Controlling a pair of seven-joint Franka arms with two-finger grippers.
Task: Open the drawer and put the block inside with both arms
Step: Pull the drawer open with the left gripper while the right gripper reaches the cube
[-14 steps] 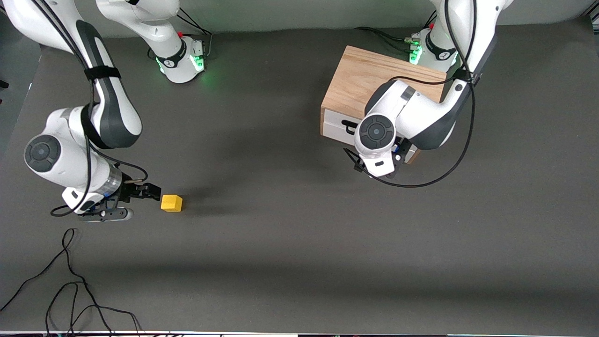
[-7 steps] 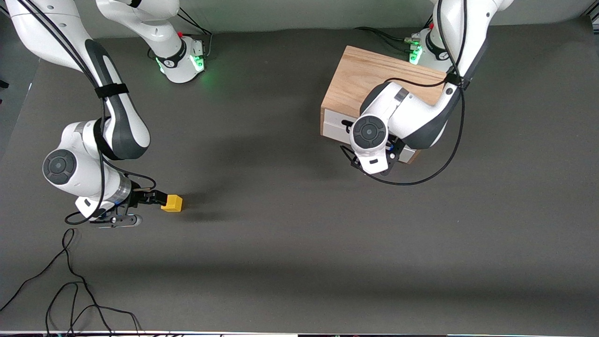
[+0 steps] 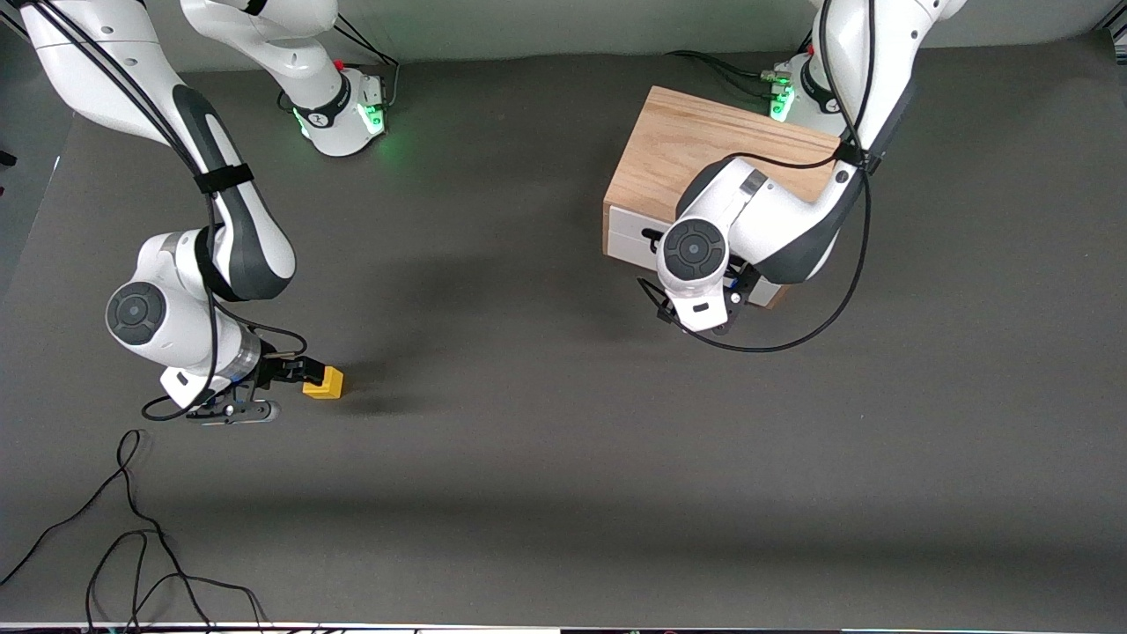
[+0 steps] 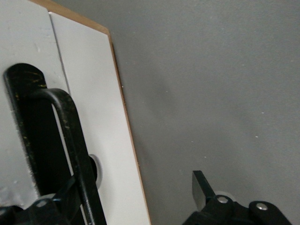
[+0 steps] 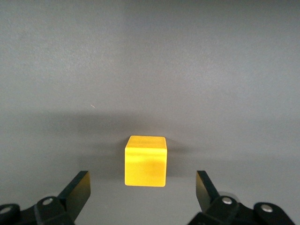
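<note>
Fingers (image 5: pixel 77 190) of the right gripper (image 5: pixel 143 192) stand spread wide, flanking the yellow block (image 5: pixel 146 161) without touching it (the cube rests on the table (image 3: pixel 546 440), toward the right arm's end). Left gripper (image 4: pixel 140 197), fingers apart, straddles the black handle (image 4: pixel 70 140) of the shut drawer (image 3: pixel 632 236) in the oak cabinet (image 3: pixel 678 150).

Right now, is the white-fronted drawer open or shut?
Shut: the white drawer front sits flush with the light oak cabinet, no interior showing.
</note>
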